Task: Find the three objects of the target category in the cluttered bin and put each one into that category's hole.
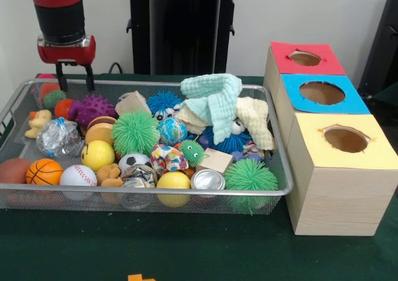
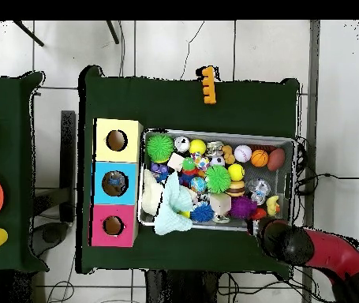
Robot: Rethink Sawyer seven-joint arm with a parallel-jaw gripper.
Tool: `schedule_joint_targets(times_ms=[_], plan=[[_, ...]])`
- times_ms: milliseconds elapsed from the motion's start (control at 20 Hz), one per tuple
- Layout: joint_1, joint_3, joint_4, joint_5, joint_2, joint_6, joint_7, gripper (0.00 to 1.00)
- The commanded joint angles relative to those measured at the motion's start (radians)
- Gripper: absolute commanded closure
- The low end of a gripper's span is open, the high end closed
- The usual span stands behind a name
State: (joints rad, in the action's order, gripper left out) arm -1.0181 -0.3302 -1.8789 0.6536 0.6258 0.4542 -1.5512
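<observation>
While the mint cloth point(image 1: 214, 97) hides part of the heaped toys in the wire bin point(image 1: 273, 169) on the green desk point(image 1: 205, 244), the hand point(image 1: 74, 82) hangs empty, prongs fully apart, over the bin's far corner, well apart from the three-hole wooden box point(image 1: 336, 188) beside the bin.

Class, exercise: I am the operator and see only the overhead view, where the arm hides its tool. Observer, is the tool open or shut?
Observer: Open. In the front view the tool has its two fingers apart, with nothing between them.
Operator: How low is it?
Observer: Its tips hang about level with the rim of the wire bin, at one corner, not deep inside.
Operator: Does anything rise above that rim?
Observer: Yes, the pale green cloth is heaped clearly higher than the rim.
</observation>
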Motion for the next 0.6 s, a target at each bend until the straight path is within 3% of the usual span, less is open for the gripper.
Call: schedule_joint_targets(times_ms=[50, 400, 600], plan=[[0.048, -0.060, 0.104, -0.050, -0.034, 0.083, -0.005, 0.00], [0.090, -0.075, 0.205, -0.098, -0.085, 0.132, 0.007, 0.00], [0.121, -0.071, 0.226, -0.147, -0.039, 0.211, 0.009, 0.00]])
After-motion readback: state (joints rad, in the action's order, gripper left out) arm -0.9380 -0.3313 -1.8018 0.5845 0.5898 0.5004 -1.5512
